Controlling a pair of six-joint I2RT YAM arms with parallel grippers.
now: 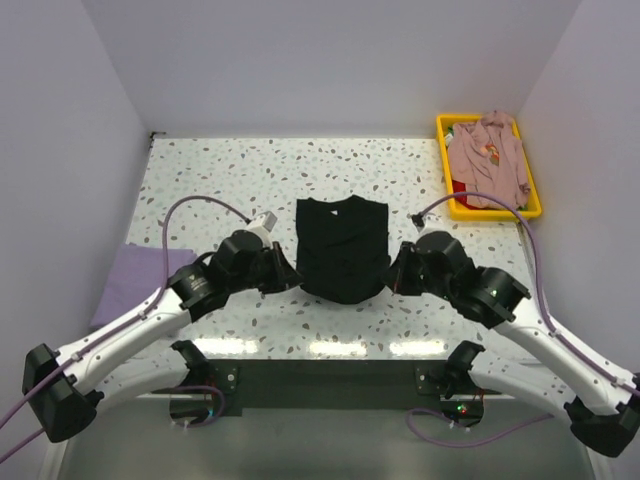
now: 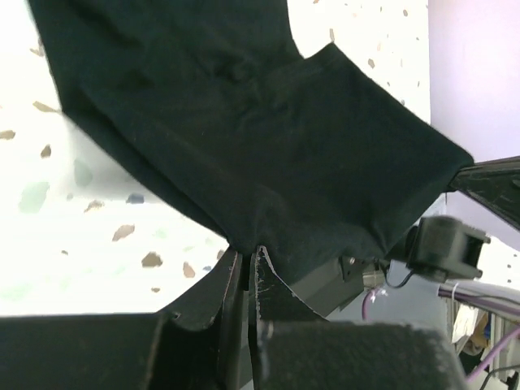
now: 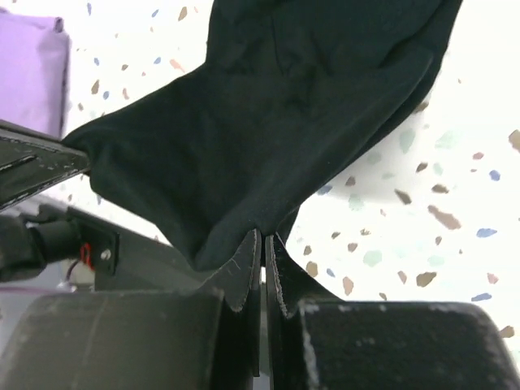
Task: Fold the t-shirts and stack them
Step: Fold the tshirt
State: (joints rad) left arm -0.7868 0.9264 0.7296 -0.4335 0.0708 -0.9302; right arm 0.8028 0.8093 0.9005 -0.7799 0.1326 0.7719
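Observation:
A black t-shirt (image 1: 342, 248) lies lengthwise in the middle of the speckled table, its near hem lifted off the surface. My left gripper (image 1: 291, 277) is shut on the hem's left corner, and the cloth (image 2: 260, 154) rises from between its closed fingers. On the other side my right gripper (image 1: 391, 279) pinches the right corner, with the black cloth (image 3: 276, 138) stretched away from its jaws. A folded lavender t-shirt (image 1: 138, 281) rests at the table's left edge. The dusty-pink t-shirt (image 1: 487, 160) is crumpled in the yellow bin.
The yellow bin (image 1: 533, 205) stands at the table's back right corner. Purple cables loop over both arms. White walls close in the table on three sides. The lavender cloth (image 3: 31, 73) shows at the upper left of the right wrist view.

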